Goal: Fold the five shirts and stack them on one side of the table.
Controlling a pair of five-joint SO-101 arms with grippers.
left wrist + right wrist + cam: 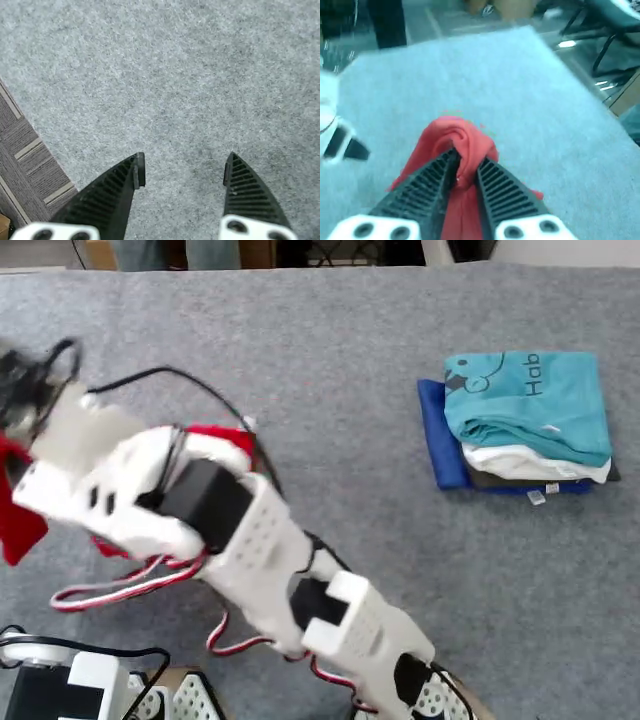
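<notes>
table [350, 340]: we see a grey, felt-like surface across the high view, and it runs under both grippers in the wrist views.
right arm [250, 540]: we see it lying long and white across the high view, from the near edge out toward the far left side of the table.
stack [525, 420]: we count four folded shirts piled on the side of the table well apart from the arm's outstretched end.
teal shirt [530, 400]: we find it on top of the stack, folded, with a dark print facing up.
blue shirt [440, 440]: we find it at the bottom, its edge sticking out past the others.
white shirt [520, 462]: it sits just under the teal one.
dark shirt [490, 482]: we see only a thin strip between the white and the blue.
red shirt [455, 140]: unfolded and bunched; we see it gathered up in the right gripper's jaws, with red cloth showing around the arm's far end in the high view [20, 520].
right gripper [466, 162]: jaws drawn narrow, clamped on a fold of the red shirt.
left gripper [185, 160]: jaws spread wide with nothing between them, over bare table near its edge.
floor [25, 165]: brown tiles show past that edge.
cables [130, 585]: red and white loops hang beneath the right arm.
</notes>
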